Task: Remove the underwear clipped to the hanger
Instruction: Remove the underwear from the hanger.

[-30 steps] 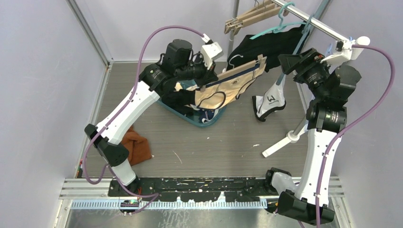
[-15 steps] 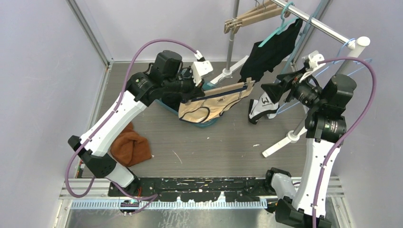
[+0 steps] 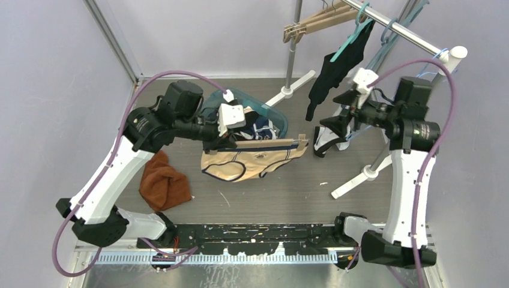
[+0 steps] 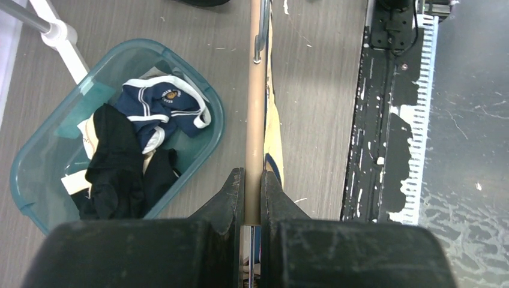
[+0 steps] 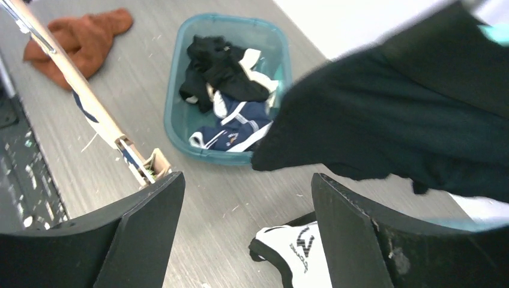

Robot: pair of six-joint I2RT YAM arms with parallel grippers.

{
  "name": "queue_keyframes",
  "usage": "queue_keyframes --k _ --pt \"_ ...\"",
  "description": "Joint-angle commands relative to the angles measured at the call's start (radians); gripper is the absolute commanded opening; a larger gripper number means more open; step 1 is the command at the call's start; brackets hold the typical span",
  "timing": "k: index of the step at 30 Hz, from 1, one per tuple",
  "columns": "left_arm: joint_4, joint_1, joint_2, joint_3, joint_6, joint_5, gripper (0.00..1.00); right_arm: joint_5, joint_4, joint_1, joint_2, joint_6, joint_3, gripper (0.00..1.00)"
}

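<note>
Left gripper [image 4: 252, 180] is pinched tight on the wooden bar of the clip hanger [image 3: 267, 144]. Both fingers squeeze the bar at its left end, which the left wrist view shows clearly. The bar is held level above the table [image 3: 360, 198], and its long axis runs left to right in the top view, away from the left gripper and toward the right arm. The beige underwear [image 3: 252, 163] with navy trim is clipped along the bar and sags below it on the near side, roughly mid-table, just in front of the teal bin [image 3: 281, 120] of mixed clothes. Right gripper [image 5: 246, 180] is spread wide and holds nothing. It sits off the bar's free right end, near it but apart and a bit further back. In the right wrist view the bar's end clip [image 5: 151, 167] shows just beside one finger, to the lower left of the gap rather than between the fingers. Just beside the right gripper are a black garment [image 3: 336, 69] on a teal hanger [image 3: 351, 42] hooked on the rack rail [image 3: 408, 33], and a white-and-black brief [image 3: 329, 135] dangling below it. A rust-brown cloth [image 3: 165, 183] lies on the table by the left arm. My read is that the left arm is the holder and the right arm is the free one, nearest the free end. The likely next move is for the right to come toward the near-left and close on the bar's free right end. One risk is snagging the black garment on the way.
</note>
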Motion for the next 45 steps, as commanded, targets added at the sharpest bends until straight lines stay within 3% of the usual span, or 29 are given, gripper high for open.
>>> queue_keyframes --k 1,4,13,21,32,45 --pt "0.016 0.011 -0.058 -0.044 0.016 0.05 0.0 0.18 -0.066 0.266 0.076 -0.086 0.097 0.82" --pt "0.046 0.052 -0.1 -0.075 -0.012 0.063 0.0 0.242 -0.08 0.398 0.126 -0.09 0.111 0.8" --pt "0.079 0.172 -0.163 -0.159 -0.015 0.147 0.0 0.244 -0.207 0.535 0.201 -0.213 0.12 0.81" --pt "0.04 0.203 -0.193 -0.197 0.043 0.249 0.0 0.265 -0.212 0.609 0.223 -0.226 0.052 0.81" --pt "0.012 0.207 -0.201 -0.194 0.121 0.302 0.0 0.158 -0.234 0.61 0.184 -0.233 0.0 0.57" --pt "0.003 0.207 -0.215 -0.228 0.163 0.282 0.0 0.125 -0.283 0.608 0.177 -0.252 0.018 0.46"
